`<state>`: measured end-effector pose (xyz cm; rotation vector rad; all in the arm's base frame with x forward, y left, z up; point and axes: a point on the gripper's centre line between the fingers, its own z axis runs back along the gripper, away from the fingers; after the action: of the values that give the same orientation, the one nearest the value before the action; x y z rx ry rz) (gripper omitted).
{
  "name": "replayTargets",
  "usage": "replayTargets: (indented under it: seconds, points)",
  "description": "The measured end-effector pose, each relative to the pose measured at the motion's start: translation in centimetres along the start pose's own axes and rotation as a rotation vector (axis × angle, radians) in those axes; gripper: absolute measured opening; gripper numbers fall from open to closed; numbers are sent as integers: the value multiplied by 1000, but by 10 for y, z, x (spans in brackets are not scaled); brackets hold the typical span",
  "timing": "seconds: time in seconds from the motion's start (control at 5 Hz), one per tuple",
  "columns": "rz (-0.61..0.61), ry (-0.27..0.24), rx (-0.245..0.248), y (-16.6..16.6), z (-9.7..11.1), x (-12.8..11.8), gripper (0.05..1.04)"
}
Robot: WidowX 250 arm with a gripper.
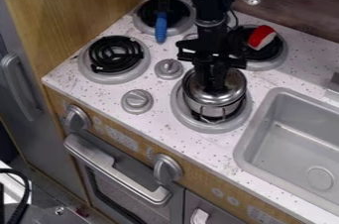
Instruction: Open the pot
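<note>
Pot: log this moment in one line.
pot: on front burner beside sink | lid: on pot | gripper: down at lid's centre, hold unclear | state: pot closed

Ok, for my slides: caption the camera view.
Gripper at the lid of a pot on a toy stove, sink alongside.

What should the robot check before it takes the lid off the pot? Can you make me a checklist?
1. Pot standing upright on its burner: ok.
2. Lid on the pot: ok, so the pot isn't open yet.
3. Gripper at the middle of the lid: ok.
4. Gripper holding the lid tightly: cannot tell, because it hides the lid's middle.
5. Red and white toy off the lid: ok, it's on a back burner.
6. Blue-handled tool away from the pot: ok, it's on the other back burner.
</note>
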<state>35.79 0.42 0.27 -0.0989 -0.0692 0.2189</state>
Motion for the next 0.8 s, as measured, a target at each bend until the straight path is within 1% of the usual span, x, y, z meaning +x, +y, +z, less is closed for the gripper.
replayTargets:
  seconds: [0.2,0.4,0.6,0.8]
  points:
    - [23,-49,-32,1,23,18,259]
    - [32,-79,-49,2,41,35,259]
    - [-14,-127,-8,6,48,59,259]
    - [-74,-158,81,20,25,80,259]
